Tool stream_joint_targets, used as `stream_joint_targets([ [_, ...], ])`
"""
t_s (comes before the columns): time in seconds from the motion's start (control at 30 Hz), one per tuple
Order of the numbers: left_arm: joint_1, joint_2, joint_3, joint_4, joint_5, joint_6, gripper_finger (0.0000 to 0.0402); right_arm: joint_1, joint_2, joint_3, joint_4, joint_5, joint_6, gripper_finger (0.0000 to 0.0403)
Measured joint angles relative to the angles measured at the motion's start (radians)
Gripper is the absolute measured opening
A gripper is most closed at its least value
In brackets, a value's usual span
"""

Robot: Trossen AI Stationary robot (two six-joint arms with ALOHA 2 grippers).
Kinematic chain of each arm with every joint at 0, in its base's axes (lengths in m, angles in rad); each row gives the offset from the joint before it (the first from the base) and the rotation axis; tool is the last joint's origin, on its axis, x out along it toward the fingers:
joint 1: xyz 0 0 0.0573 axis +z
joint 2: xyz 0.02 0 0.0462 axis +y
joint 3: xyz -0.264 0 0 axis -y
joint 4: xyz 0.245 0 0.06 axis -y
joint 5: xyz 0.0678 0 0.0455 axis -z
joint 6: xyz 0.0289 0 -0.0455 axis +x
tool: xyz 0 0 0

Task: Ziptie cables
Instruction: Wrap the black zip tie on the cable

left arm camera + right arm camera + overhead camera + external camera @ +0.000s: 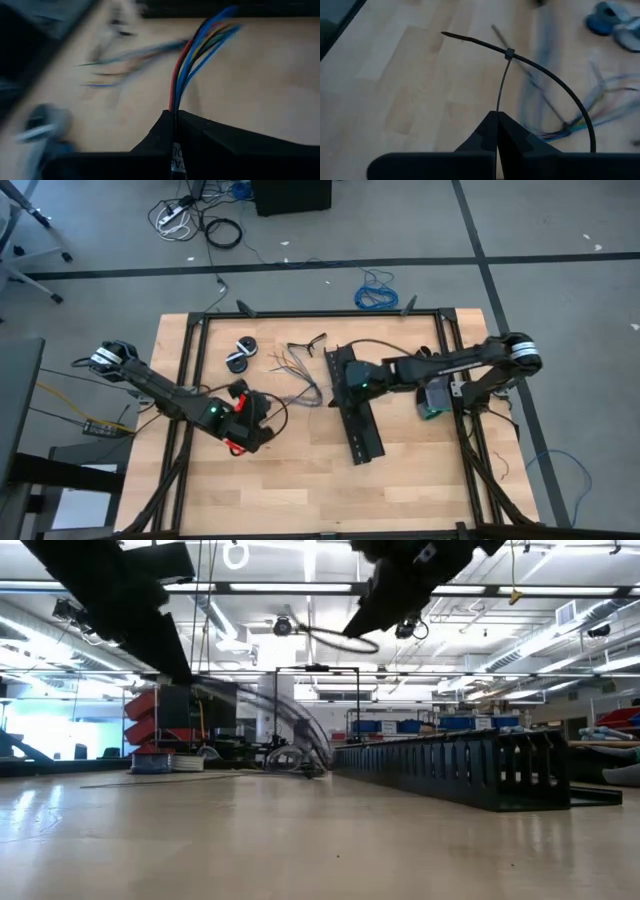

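Roughly midway, I judge: my right end effector pinches a ziptie already threaded into a loop beside the cables on the bench, my left end effector pinches coloured wires, cinching remains.

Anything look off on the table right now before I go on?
One oddity: the ziptie pinched in the right gripper is already threaded through its head into a wide loop, and the right wrist view shows no wires inside it. The cables are pinched separately in the left gripper, with more strands splayed on the table.
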Motion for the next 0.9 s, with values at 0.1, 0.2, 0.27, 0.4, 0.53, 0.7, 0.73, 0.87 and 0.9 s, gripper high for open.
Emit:
stream_joint_targets([
  [0.1,-0.012,0.0,-0.028,0.126,0.169,0.075,0.0001,-0.014,-0.049,0.0,-0.04,0.001,0.015,0.0],
  [0.2,-0.019,0.0,-0.057,0.246,0.366,0.12,0.0002,-0.023,-0.066,0.0,-0.038,-0.046,0.024,0.0],
  [0.27,-0.019,0.0,-0.085,0.346,0.467,0.14,0.0008,-0.025,-0.066,0.0,-0.019,-0.087,0.025,0.0],
  [0.4,-0.019,0.001,-0.132,0.52,0.549,0.145,0.0041,-0.025,-0.059,0.0,-0.007,-0.119,0.025,0.0],
  [0.53,-0.019,0.001,-0.142,0.544,0.554,0.25,0.0104,-0.035,-0.067,0.0,-0.017,-0.136,0.025,0.0],
  [0.7,-0.016,0.001,-0.142,0.599,0.503,0.327,0.0185,-0.096,-0.093,0.0,-0.07,-0.26,0.072,0.0],
  [0.73,-0.016,0.001,-0.142,0.617,0.457,0.342,0.0195,-0.109,-0.096,0.0,-0.07,-0.281,0.105,0.0],
  [0.87,-0.016,0.001,-0.142,0.753,0.226,0.41,0.0209,-0.138,-0.092,-0.018,0.076,-0.217,0.311,0.0],
  [0.9,-0.016,0.001,-0.142,0.783,0.152,0.415,0.0209,-0.138,-0.09,-0.032,0.139,-0.181,0.352,0.0],
])
